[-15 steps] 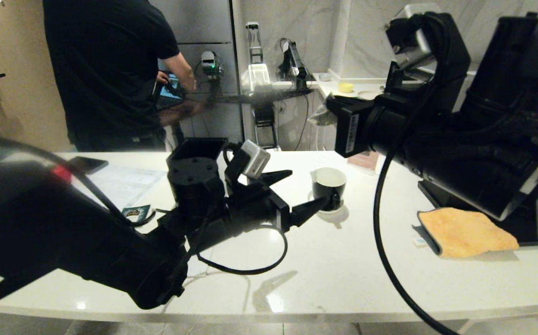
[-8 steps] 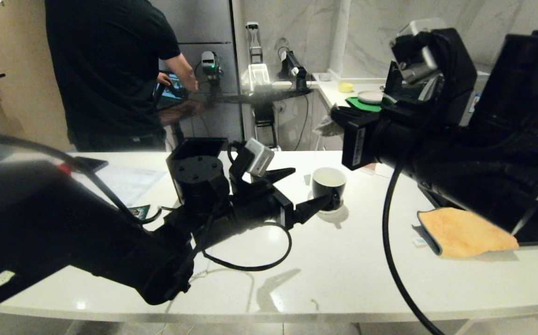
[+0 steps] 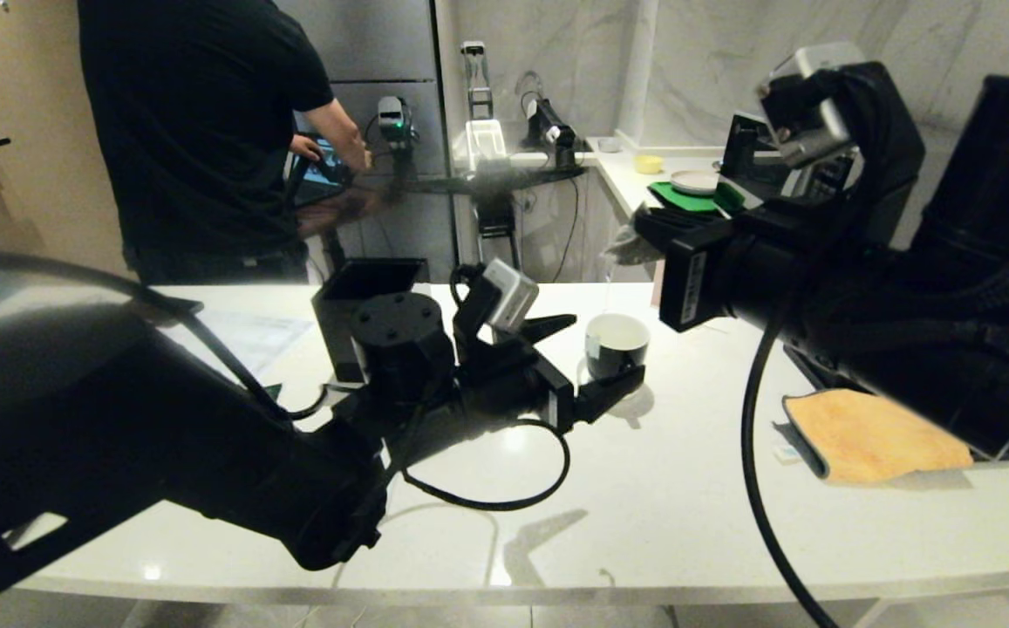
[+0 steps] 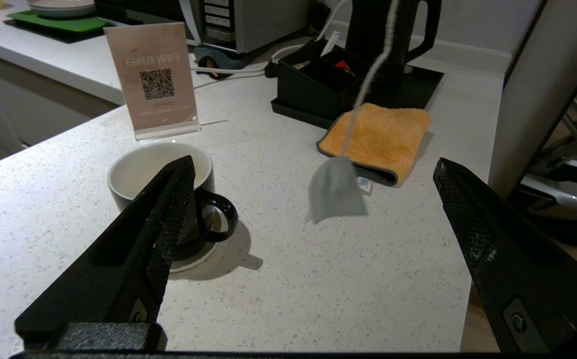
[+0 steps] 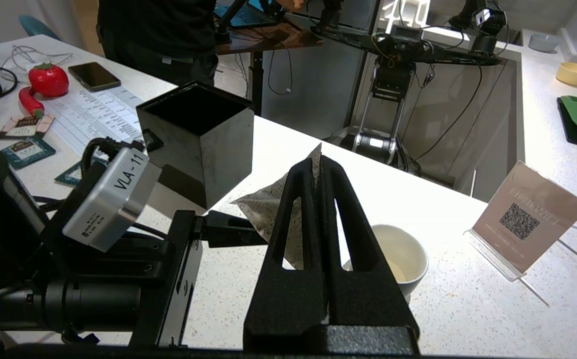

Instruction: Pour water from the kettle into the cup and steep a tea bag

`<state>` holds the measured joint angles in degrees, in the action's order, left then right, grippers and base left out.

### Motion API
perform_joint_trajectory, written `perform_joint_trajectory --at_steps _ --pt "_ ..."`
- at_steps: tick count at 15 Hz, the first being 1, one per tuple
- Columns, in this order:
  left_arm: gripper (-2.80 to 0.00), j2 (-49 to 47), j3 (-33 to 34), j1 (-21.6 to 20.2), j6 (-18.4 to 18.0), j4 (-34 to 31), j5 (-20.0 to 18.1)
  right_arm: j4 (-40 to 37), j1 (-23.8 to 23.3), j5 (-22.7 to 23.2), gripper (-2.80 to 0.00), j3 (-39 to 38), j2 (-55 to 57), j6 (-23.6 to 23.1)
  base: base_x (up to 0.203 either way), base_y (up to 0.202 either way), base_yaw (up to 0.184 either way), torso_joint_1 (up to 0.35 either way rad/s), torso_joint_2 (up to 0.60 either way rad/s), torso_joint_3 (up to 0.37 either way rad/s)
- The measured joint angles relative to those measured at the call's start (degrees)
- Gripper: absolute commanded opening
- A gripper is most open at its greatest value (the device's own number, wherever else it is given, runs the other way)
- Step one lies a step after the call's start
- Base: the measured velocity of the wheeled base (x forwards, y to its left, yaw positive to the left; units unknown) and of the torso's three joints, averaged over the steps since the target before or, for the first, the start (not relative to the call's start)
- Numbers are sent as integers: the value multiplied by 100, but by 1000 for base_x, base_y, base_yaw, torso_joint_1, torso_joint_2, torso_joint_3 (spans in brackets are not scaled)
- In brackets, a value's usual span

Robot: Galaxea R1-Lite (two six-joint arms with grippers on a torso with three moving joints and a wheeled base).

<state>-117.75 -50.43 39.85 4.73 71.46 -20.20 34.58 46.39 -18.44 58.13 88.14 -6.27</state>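
A grey tea bag on a string is pinched by the clenched right gripper beside the glossy black cup; the left gripper is spread wide near that cup.

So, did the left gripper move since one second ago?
Yes. The open left gripper has shifted toward the right of the head view, and its near finger now overlaps the cup, which stayed in place.

Head view dim and contrasty, overhead light glaring off the white counter near the left gripper (arms nearly silhouettes). Edges bow, fisheye. Wrist views brighter; tea bag motion-blurred.
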Motion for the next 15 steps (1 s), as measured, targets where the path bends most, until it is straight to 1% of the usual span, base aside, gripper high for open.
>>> perform_joint_trajectory --at_steps 5,7,8,10,12,15 --pt "0 -53 -20 70 -7 12 4 2 0 0 -280 -20 -22 0 0 0 0 0 0 0" --pt "0 -76 -20 75 -5 134 2 4 0 -2 -280 -20 -22 0 0 0 0 0 0 0" --pt "-280 -103 -20 78 1 264 -5 6 0 -2 -280 -20 -21 0 0 0 0 0 0 0" --pt "-280 -166 -16 86 6 483 -16 6 0 3 -280 -28 -19 0 0 0 0 0 0 0" --pt "-280 -205 -4 83 -5 494 -16 6 0 0 -280 -38 -19 0 0 0 0 0 0 0" --pt "-280 -227 38 88 -178 500 -5 11 0 0 -280 -47 -12 0 0 0 0 0 0 0"
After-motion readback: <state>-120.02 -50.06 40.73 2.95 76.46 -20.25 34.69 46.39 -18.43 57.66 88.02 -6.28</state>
